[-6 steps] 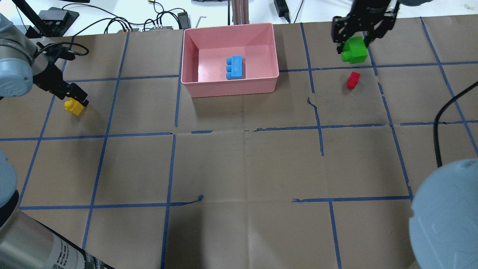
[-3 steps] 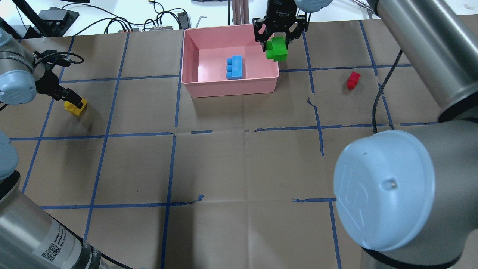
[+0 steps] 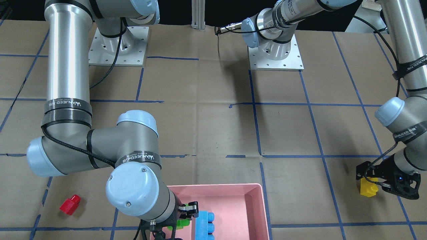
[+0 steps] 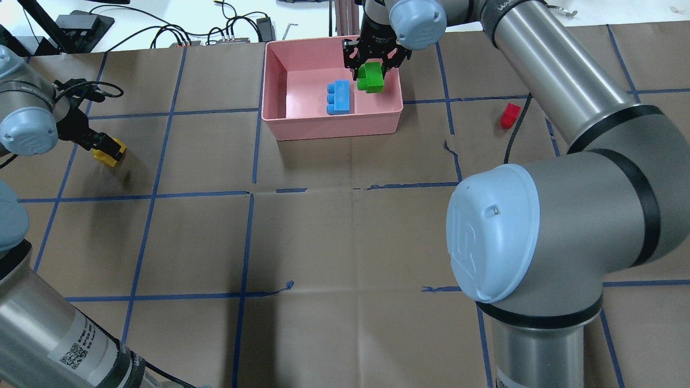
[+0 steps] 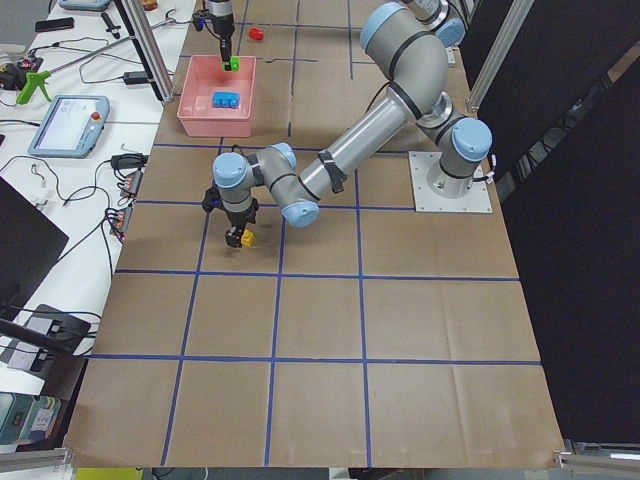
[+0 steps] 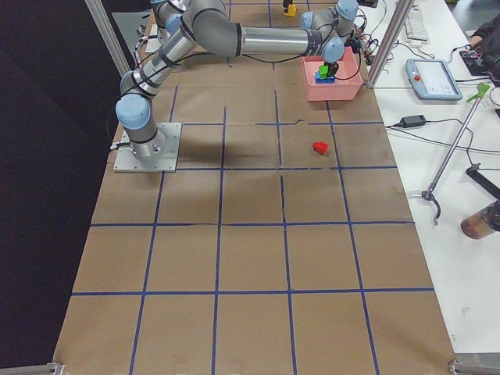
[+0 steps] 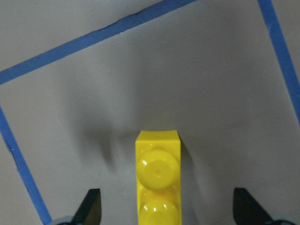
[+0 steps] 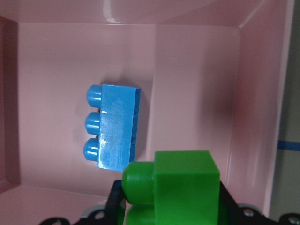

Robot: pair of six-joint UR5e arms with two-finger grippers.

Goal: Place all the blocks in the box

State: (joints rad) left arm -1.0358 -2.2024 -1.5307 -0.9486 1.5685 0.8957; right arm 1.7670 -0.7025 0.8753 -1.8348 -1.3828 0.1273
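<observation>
Clamped between the right gripper's (image 4: 374,63) fingers, the green two-stud block (image 4: 371,78) is held over the pink box (image 4: 334,125), at 3 o'clock of the blue three-stud block (image 4: 339,97) on its floor. The left wrist view reveals the left gripper (image 7: 168,208) spread wide around the untouched yellow block (image 7: 158,164). The red block (image 4: 509,115) is seen at 3 o'clock of the box in the overhead view.

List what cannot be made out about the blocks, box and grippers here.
1. Front-facing view: the right arm's wrist hides most of the green block; the bottom edge cuts off the pink box.
2. Overhead view: the left gripper covers part of the yellow block.
3. Right wrist view: the green block hides most of the right gripper; the bottom edge crops both.
4. Exterior right view: the red block is too small to show studs.
</observation>
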